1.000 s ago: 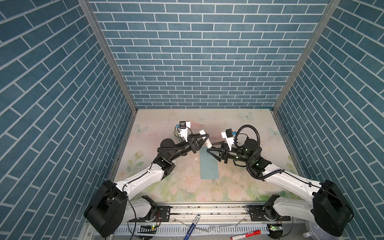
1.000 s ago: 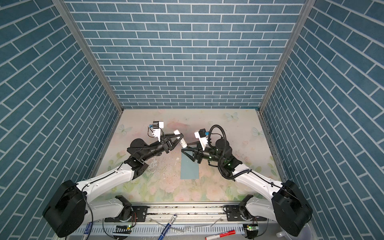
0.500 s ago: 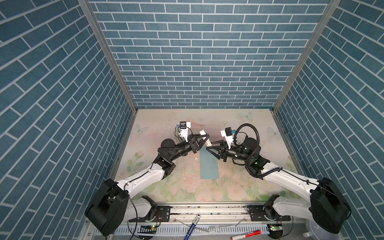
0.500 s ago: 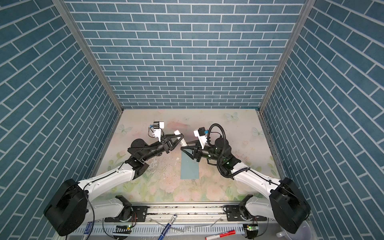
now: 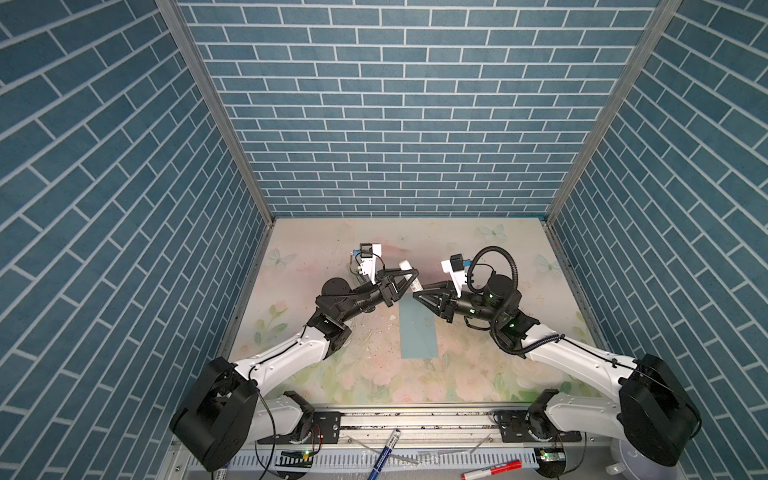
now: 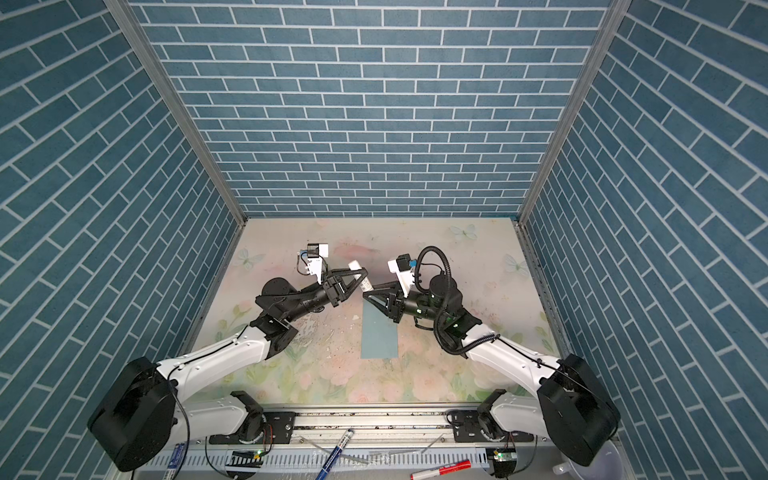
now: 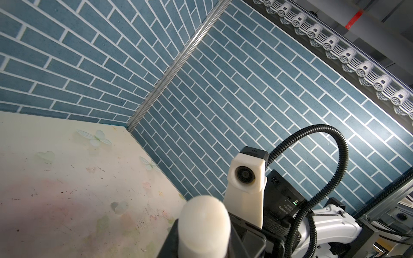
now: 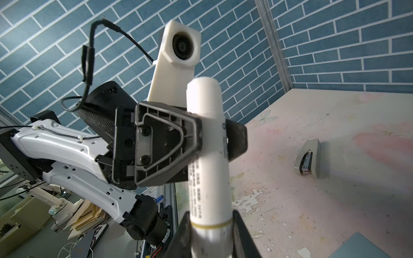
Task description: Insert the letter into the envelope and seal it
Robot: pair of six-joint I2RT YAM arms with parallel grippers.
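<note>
A white glue stick (image 5: 409,276) (image 6: 360,275) hangs in the air between both arms, above the far end of the envelope. My left gripper (image 5: 409,277) (image 6: 360,277) is shut near its upper end; its rounded end (image 7: 204,225) fills the left wrist view. My right gripper (image 5: 417,291) (image 8: 211,236) is shut on the stick's lower end (image 8: 207,156), by a yellow ring. The plain teal envelope (image 5: 417,332) (image 6: 379,336) lies flat on the table in both top views, lengthwise towards me, with a corner (image 8: 362,248) in the right wrist view. The letter is out of view.
A small grey stapler (image 8: 309,159) sits on the flowered table (image 5: 478,374) beyond the grippers. A blue pen (image 5: 382,455) and a red marker (image 5: 492,469) lie on the front rail. Brick-patterned walls close in three sides.
My right gripper has barely moved, but its jaws have closed on the lower end of the glue stick. The left arm has stayed still.
</note>
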